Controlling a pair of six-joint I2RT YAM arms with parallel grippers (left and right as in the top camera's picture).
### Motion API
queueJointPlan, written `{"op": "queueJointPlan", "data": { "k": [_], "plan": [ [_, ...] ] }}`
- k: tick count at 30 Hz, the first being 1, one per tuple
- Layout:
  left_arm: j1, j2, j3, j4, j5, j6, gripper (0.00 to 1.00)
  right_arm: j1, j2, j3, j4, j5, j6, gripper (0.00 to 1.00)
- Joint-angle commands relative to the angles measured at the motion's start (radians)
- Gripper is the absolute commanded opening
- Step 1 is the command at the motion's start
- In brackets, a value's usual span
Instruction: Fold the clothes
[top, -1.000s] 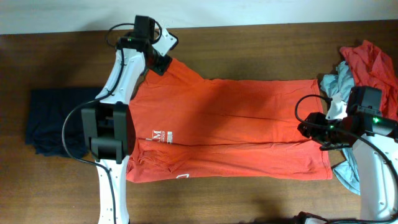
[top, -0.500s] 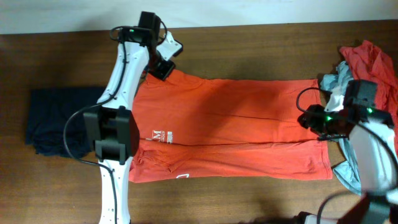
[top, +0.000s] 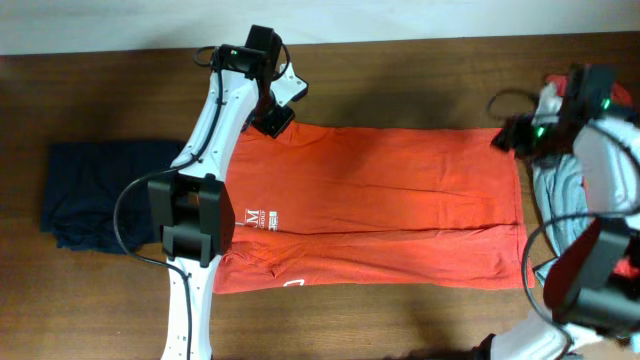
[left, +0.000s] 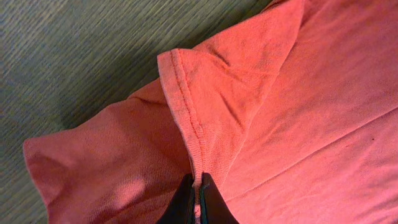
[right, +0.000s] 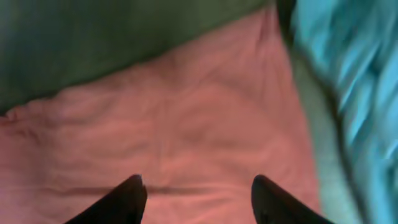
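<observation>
An orange T-shirt (top: 380, 205) lies spread flat across the wooden table, with white print near its left side. My left gripper (top: 276, 119) is at the shirt's far left corner and is shut on the sleeve hem (left: 189, 118), which is folded over onto the shirt body. My right gripper (top: 512, 139) is at the shirt's far right corner, open, with the orange cloth (right: 186, 124) below its fingers.
A dark navy folded garment (top: 90, 190) lies at the left. A pile of clothes, red (top: 600, 100) and light blue (top: 565, 235), sits at the right edge; the blue cloth (right: 348, 74) is right beside my right gripper. Bare wood (top: 400, 70) runs along the far side.
My left gripper moved a little toward the near side, dragging the sleeve inward over the shirt. My right arm swung from the shirt's right middle edge up to its far right corner.
</observation>
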Motion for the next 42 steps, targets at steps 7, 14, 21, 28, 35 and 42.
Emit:
{"op": "queueJointPlan", "data": {
  "k": [7,14,21,28,35,42],
  "plan": [
    [0.002,0.011,0.026,0.002,-0.055,-0.014,0.01,-0.028,0.309,0.291,-0.031,0.067,-0.226,0.61],
    [0.002,0.011,0.026,0.017,-0.055,-0.014,0.01,-0.028,0.377,0.325,0.019,0.101,-0.397,0.63],
    [0.002,0.011,0.026,0.027,-0.055,-0.014,0.01,-0.028,0.383,0.324,0.126,0.058,-0.418,0.64],
    [0.002,0.011,0.026,0.036,-0.055,-0.014,0.01,-0.014,0.444,0.324,0.171,0.011,-0.419,0.64],
    [0.002,0.011,0.026,0.036,-0.055,-0.014,0.01,0.020,0.485,0.324,0.198,-0.043,-0.473,0.63],
    [0.002,0.011,0.026,0.035,-0.055,-0.014,0.01,0.040,0.512,0.323,0.198,-0.042,-0.549,0.64]
  ]
}}
